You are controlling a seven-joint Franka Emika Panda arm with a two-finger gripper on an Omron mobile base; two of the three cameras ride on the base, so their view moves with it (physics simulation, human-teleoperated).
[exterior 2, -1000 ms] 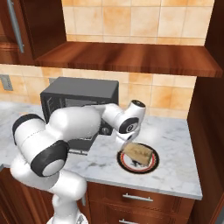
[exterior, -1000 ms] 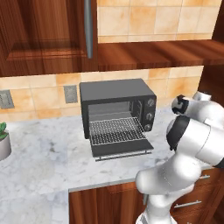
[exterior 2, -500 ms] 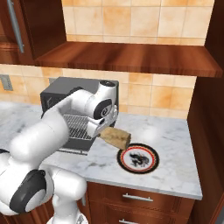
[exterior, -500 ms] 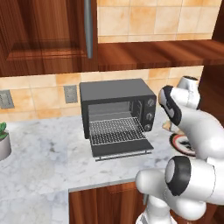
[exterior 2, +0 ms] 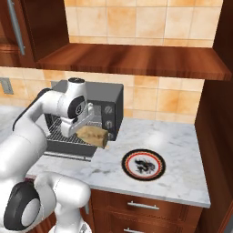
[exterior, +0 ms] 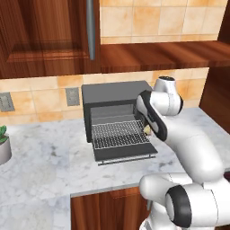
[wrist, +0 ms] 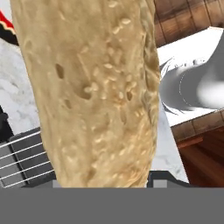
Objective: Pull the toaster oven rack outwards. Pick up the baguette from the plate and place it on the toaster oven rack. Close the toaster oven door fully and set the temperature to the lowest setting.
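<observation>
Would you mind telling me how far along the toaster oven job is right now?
Done: the door is down, the rack is pulled out, and the plate is bare. In hand: the gripper holds the baguette beside the toaster oven, not yet on the rack. Left: set it down, close the door, turn the temperature knob to lowest.

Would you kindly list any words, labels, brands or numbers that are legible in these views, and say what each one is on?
No legible text in any view.
Dark grey boxy toaster oven: marks around its round knobs are too small to read.
Round black-rimmed plate: the black centre is a pattern, not lettering.
</observation>
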